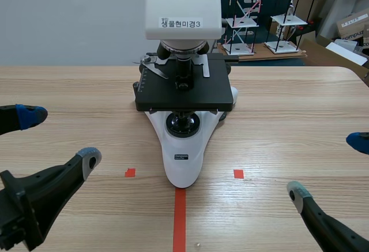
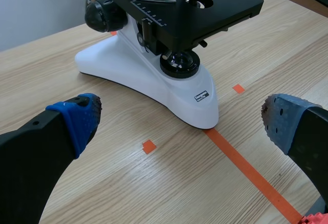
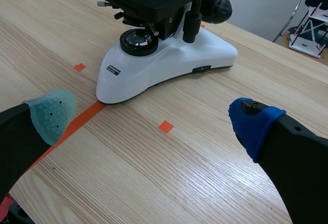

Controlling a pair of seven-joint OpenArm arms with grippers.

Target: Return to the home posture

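Black-fingered and spread wide, the left gripper (image 1: 60, 138) sits at the frame's lower left, holding nothing. The right gripper (image 1: 328, 168) gapes likewise at lower right. Between them, at centre frame, a white microscope (image 1: 183, 154) stands on the wooden table (image 1: 288, 108), well apart from both. Shelf racks (image 1: 248, 18) stand at upper right.
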